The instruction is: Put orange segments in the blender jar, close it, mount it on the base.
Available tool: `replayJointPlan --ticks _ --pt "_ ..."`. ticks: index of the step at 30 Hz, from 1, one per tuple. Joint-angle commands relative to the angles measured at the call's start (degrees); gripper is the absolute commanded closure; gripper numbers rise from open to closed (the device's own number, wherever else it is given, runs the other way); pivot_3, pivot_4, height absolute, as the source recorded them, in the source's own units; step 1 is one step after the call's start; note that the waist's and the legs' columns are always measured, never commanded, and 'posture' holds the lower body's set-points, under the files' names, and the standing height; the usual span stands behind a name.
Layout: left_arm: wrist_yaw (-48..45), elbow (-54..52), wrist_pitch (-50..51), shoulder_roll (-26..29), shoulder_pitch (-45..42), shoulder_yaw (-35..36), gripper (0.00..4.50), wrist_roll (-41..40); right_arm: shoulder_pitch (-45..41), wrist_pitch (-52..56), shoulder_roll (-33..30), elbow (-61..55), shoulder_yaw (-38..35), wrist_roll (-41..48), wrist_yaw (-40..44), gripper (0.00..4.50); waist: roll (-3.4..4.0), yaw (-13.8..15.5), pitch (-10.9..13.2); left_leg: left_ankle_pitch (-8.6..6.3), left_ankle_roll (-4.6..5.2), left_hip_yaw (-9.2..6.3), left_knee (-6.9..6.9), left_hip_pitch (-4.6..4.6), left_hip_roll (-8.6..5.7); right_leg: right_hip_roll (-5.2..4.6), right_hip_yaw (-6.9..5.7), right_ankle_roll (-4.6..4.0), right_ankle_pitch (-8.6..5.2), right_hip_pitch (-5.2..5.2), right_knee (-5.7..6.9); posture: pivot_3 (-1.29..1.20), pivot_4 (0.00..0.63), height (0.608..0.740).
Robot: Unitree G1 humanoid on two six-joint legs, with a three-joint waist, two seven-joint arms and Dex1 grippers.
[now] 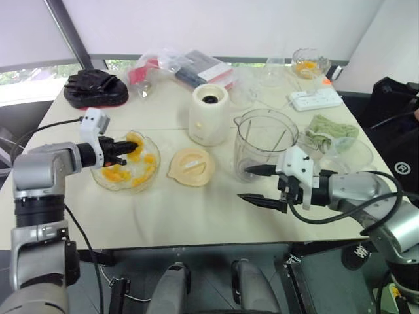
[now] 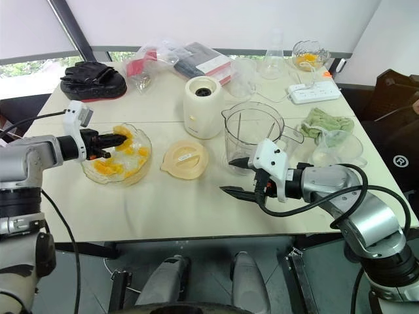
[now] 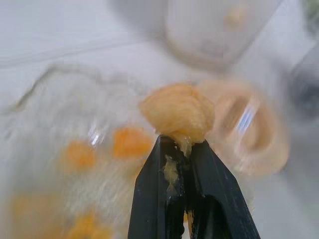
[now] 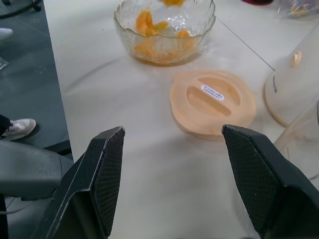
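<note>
Orange segment (image 3: 178, 112) sat pinched in the shut left claw (image 1: 128, 148), just above the scalloped glass bowl (image 1: 99, 178) that held the other orange segments (image 1: 116, 174). Right claw (image 1: 262, 185) hung with its fingers spread wide and nothing in them, just in front of the blender jar (image 1: 264, 140), which stood upright on the desk (image 1: 196, 216) with no fruit visible inside. An orange lid (image 1: 190, 166) lay flat between bowl and jar, and the base (image 1: 209, 114) stood behind it. Loading looked to be the step in hand; next, that piece needed carrying over the lid and releasing above the jar's mouth.
</note>
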Motion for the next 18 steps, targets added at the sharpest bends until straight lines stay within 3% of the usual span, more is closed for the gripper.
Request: replayJointPlan --ticks 1,7,18 --pt "3.7 -3.9 1.6 -2.1 2.5 5.8 4.39 -5.1 -0.2 -1.1 0.3 -0.8 -0.4 -0.3 0.0 1.22 0.0 -0.2 0.0 0.0 0.0 0.0 0.0 0.01 0.0 0.0 0.0 0.0 0.0 0.0 0.02 0.0 0.15 0.74" --pt "10.6 -1.4 1.8 -7.0 6.4 13.3 4.39 -10.8 0.5 -1.2 1.6 -1.3 -0.6 -1.1 -1.7 1.22 -0.01 -0.1 0.0 0.0 -0.01 0.01 0.0 0.06 0.0 0.0 0.0 -0.03 0.02 0.01 0.01 0.0 0.15 0.74" --pt "14.0 0.8 -1.2 -5.6 2.4 14.0 4.39 -16.1 3.1 -0.5 3.3 -3.6 -1.1 -1.4 -5.2 1.22 -0.02 0.1 0.0 0.01 -0.02 0.01 0.02 0.04 -0.01 0.0 0.0 -0.03 0.01 0.04 -0.02 0.0 0.15 0.74"
